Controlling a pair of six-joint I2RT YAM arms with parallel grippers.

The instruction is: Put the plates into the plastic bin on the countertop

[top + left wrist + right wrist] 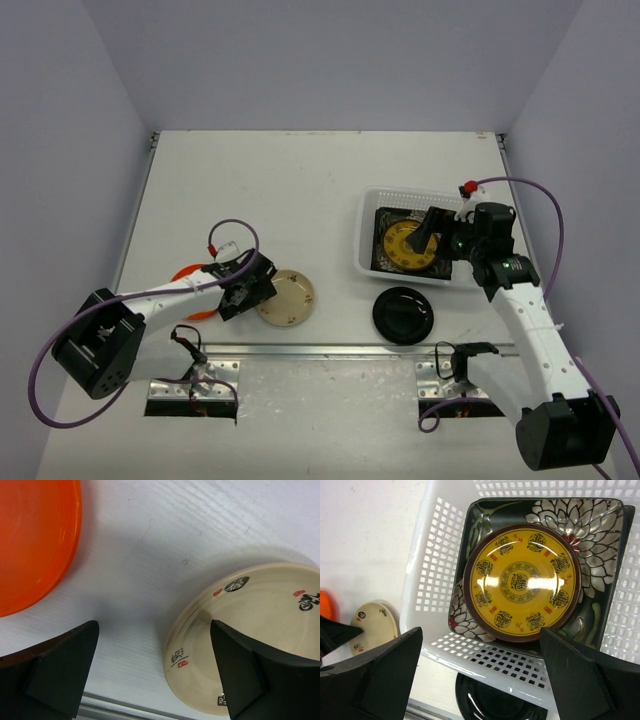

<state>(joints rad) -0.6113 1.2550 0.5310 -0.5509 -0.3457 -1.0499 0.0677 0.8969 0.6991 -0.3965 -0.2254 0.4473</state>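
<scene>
Showing overhead as slivers, the orange plate point(35, 545) looms in left wrist view.

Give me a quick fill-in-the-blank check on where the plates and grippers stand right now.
1. Inside the plastic bin, a ____ patterned round plate lies on a black floral square plate.
2. The round plate on the countertop just outside the bin's near wall is glossy ____.
3. The left gripper hangs beside the orange plate, one finger over the ____ plate.
4. The right gripper is ____ above the bin.
Missing words: yellow; black; cream; open.
</scene>
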